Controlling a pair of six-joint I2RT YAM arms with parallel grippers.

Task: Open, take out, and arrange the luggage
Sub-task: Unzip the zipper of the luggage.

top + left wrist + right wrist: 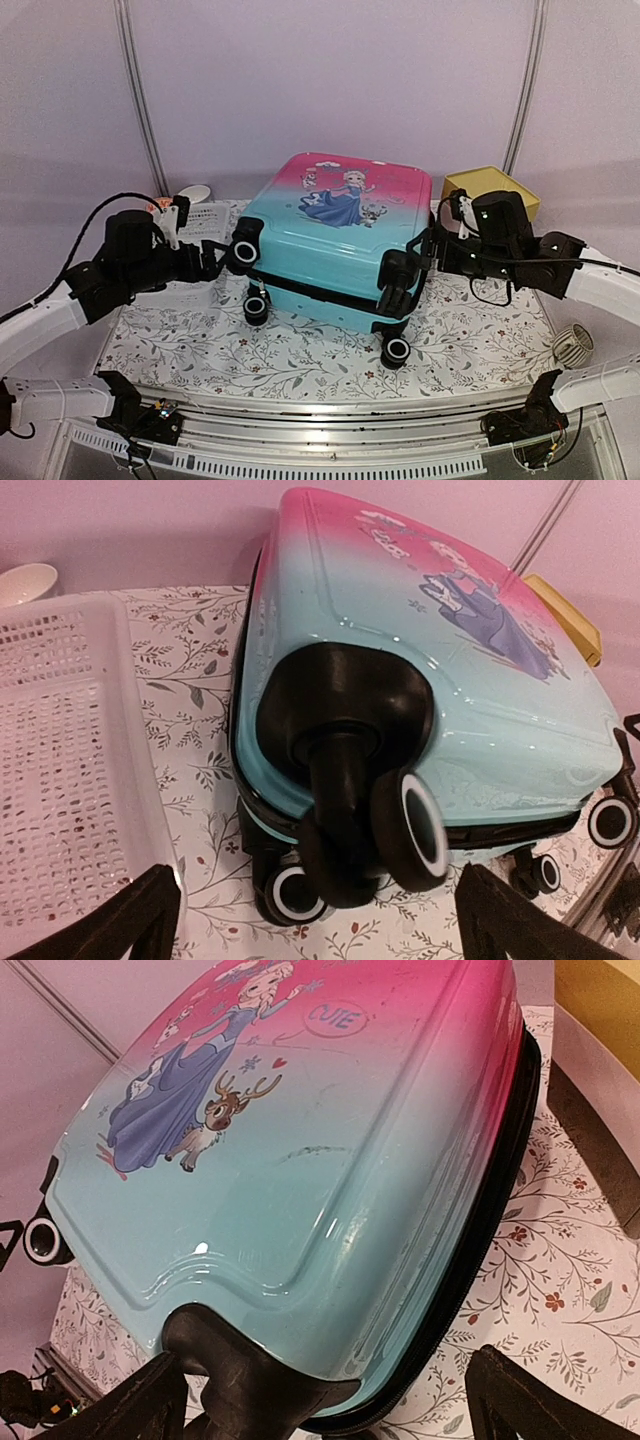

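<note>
Two grippers flank the luggage, which lies flat on the worktop, long axis near-to-far, wheels at its near end. The left gripper is spread open at its left wheel corner, the right gripper likewise released at its right.

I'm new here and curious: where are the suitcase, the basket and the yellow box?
suitcase (pixel 340 250), top view, turquoise shell.
basket (pixel 60 780), left wrist view, perforated floor.
yellow box (pixel 490 185), top view, its lid.
</note>
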